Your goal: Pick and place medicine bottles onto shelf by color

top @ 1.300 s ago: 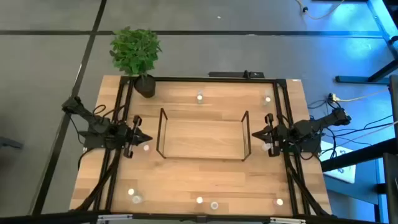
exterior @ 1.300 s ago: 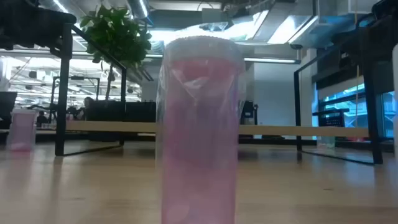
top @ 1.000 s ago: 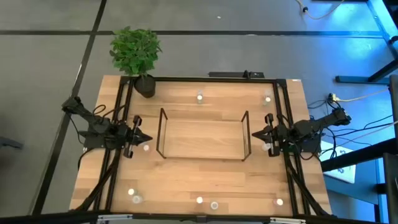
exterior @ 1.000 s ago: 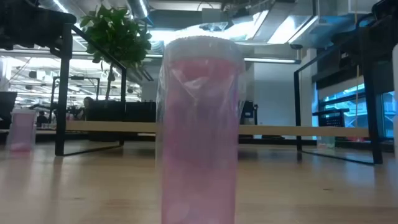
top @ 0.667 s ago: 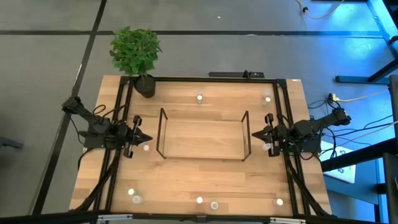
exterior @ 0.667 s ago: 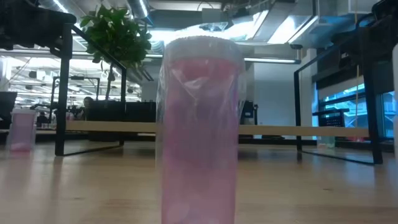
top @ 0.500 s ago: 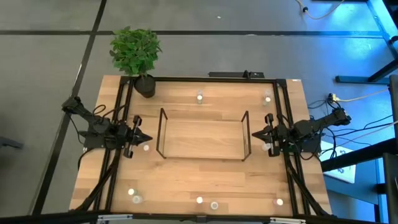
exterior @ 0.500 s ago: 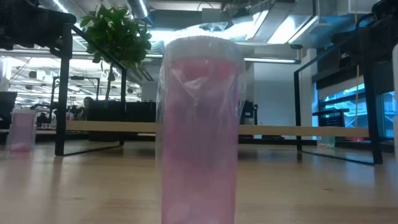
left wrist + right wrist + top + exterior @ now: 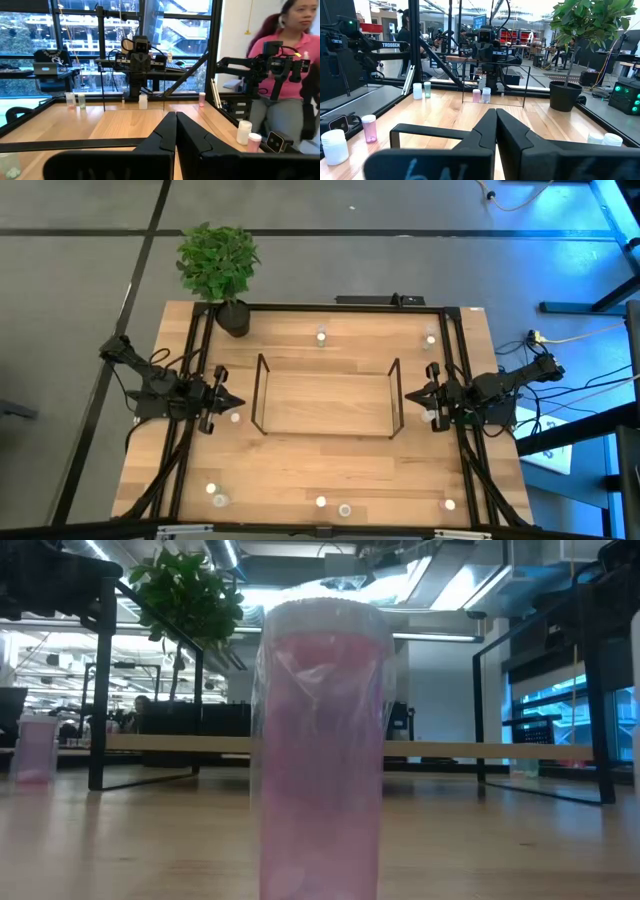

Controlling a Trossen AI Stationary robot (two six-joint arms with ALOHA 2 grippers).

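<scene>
The shelf (image 9: 326,396), black rods on a light wooden board, stands on the middle of the table. Small medicine bottles stand upright on their bases around it: some along the far edge (image 9: 320,336), several along the near edge (image 9: 320,502), and one beside each gripper (image 9: 235,417). A pink bottle (image 9: 322,750) stands very close in the low view and hides the middle of the shelf there. My left gripper (image 9: 238,402) is shut, left of the shelf, pointing level at it. My right gripper (image 9: 408,393) is shut on the shelf's right side, facing it.
A potted plant (image 9: 220,265) stands at the table's far left corner. A black frame (image 9: 455,380) runs around the table. A person in a pink top (image 9: 290,75) stands beyond the table in the left wrist view. Bare wood lies between shelf and near bottles.
</scene>
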